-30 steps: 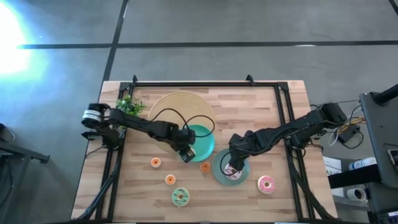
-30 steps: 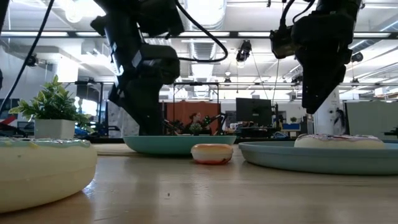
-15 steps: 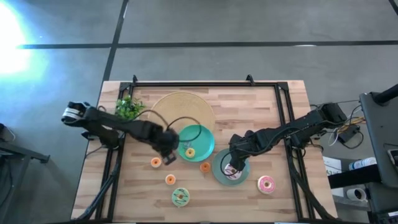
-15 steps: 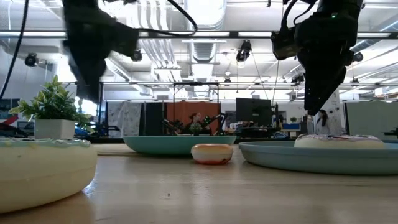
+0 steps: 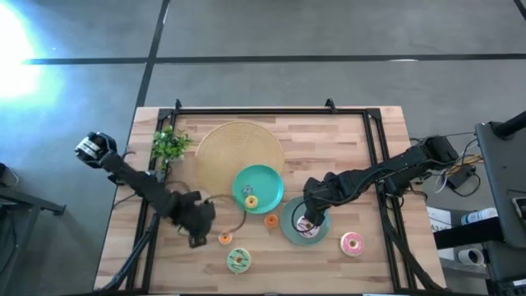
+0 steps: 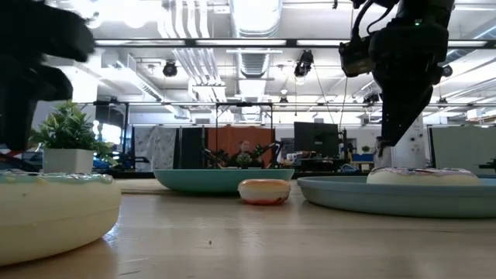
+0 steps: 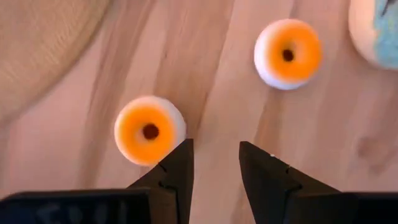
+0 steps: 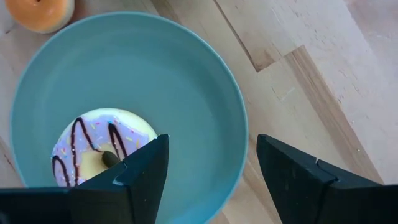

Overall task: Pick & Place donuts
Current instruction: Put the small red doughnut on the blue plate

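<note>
My left gripper (image 5: 196, 233) hangs open over the table's near left part. In the left wrist view its fingertips (image 7: 216, 158) stand just beside one small orange donut (image 7: 149, 129), apart from it. A second small orange donut (image 7: 288, 53) (image 5: 224, 238) and the green donut (image 5: 238, 261) lie flat farther on. Another small orange donut (image 5: 270, 219) lies between the plates, and a yellow one (image 5: 251, 200) lies in the middle teal plate (image 5: 271, 182). My right gripper (image 8: 211, 162) is open above the white purple-striped donut (image 8: 102, 149), which lies in the right teal plate (image 8: 205, 74). The pink donut (image 5: 352, 242) lies near the right.
The tan woven disc (image 5: 238, 146) lies at the far middle, partly under the middle teal plate. A small potted plant (image 5: 168, 142) stands at the far left corner. A black frame (image 5: 271, 111) runs along the table's far edge and sides. Bare wood shows along the near edge.
My left gripper has swung from over the middle teal plate toward the table's near left, coming to hang over a small orange donut. A small yellow donut now shows in that plate, where the gripper stood.
</note>
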`<action>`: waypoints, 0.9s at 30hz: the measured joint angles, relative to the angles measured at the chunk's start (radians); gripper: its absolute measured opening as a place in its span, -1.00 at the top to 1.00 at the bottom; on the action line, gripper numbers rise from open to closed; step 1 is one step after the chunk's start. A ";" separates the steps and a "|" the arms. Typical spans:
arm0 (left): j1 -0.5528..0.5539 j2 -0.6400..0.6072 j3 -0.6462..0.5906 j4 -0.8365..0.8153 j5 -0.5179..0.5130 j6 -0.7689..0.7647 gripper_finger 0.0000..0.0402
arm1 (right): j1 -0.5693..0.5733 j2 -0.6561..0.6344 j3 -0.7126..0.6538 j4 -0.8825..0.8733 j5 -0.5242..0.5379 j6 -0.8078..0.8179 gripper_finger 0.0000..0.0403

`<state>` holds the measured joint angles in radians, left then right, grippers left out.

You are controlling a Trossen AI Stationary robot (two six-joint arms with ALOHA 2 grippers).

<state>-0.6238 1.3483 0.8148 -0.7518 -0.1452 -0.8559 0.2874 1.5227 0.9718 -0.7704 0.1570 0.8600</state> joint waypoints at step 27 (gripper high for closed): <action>-0.122 0.126 -0.131 0.119 -0.307 -0.180 0.49 | 0.000 0.000 0.000 0.003 0.001 0.004 -0.17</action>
<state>-0.7458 1.4740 0.6835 -0.6330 -0.4519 -1.0363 0.2871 1.5227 0.9718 -0.7677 0.1577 0.8639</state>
